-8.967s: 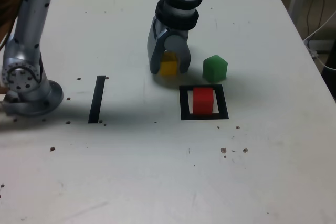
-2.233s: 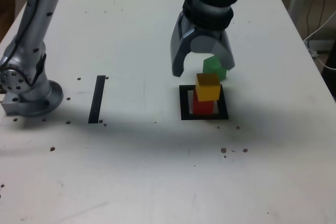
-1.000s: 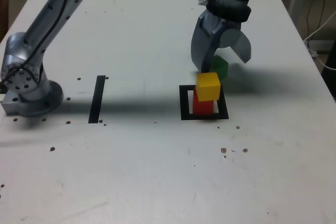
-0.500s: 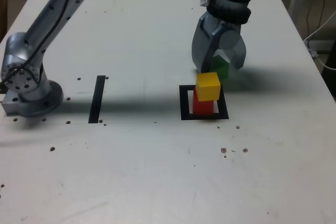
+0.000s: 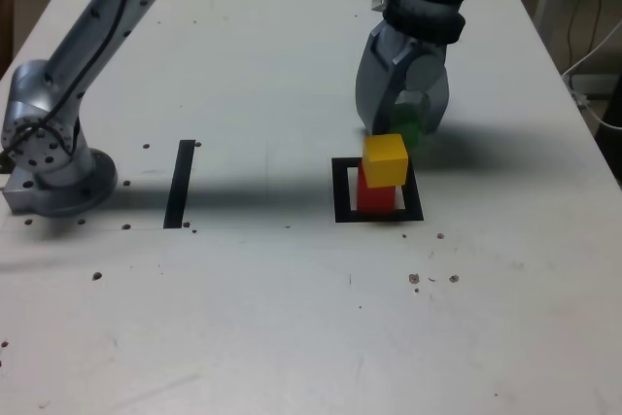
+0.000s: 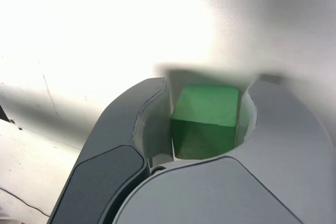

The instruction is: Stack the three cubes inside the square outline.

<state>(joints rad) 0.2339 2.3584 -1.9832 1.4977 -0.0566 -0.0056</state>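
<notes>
Green cube (image 6: 205, 121) sits between the fingers of the gripper (image 6: 211, 90), its opposite side faces turned toward the two pads; equal-sided, it has no long axis. The jaws are closed on it. Compared with a second ago, they have narrowed around it. Just beside the jaws, the yellow cube (image 5: 385, 160) remains atop the red cube (image 5: 375, 200) inside the black square outline (image 5: 342, 191).

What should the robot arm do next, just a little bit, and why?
Probably finish squeezing, then lift gently: the green cube sits between the end effector's fingers, while the yellow cube already tops the red one.
</notes>
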